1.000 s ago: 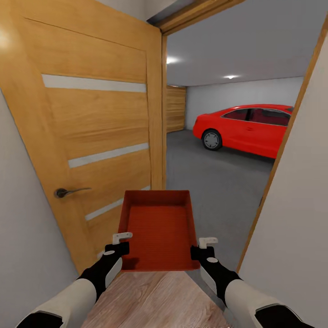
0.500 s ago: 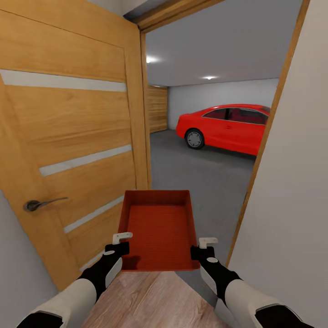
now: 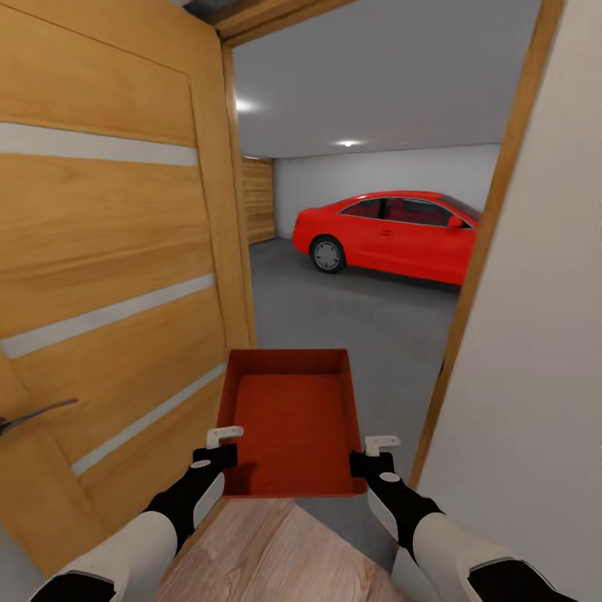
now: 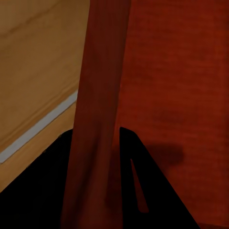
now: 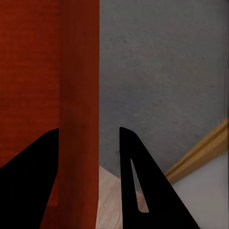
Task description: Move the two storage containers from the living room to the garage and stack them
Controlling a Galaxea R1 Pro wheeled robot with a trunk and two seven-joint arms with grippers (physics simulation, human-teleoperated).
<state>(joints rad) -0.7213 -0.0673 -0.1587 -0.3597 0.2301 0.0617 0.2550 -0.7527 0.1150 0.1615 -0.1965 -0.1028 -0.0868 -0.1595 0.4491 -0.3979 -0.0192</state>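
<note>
Gripping the container (image 3: 291, 422), left fingers (image 4: 143, 181) and right fingers (image 5: 138, 181) straddle its side walls.

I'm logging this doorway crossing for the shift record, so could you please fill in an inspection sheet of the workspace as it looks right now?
Surface: light wood-plank floor underfoot; grey concrete floor past the threshold.
Job's things: one orange-red storage container, empty, carried level in the doorway.
Clutter: nothing seen.
Grippers: left claw clamps the container's left wall, right claw its right wall; each wrist view shows a wall between the fingers.
Cables: nothing seen.
Surroundings: open wooden door at left with its handle; door frame and white wall close at right; red car parked ahead; wooden panel door beyond.
</note>
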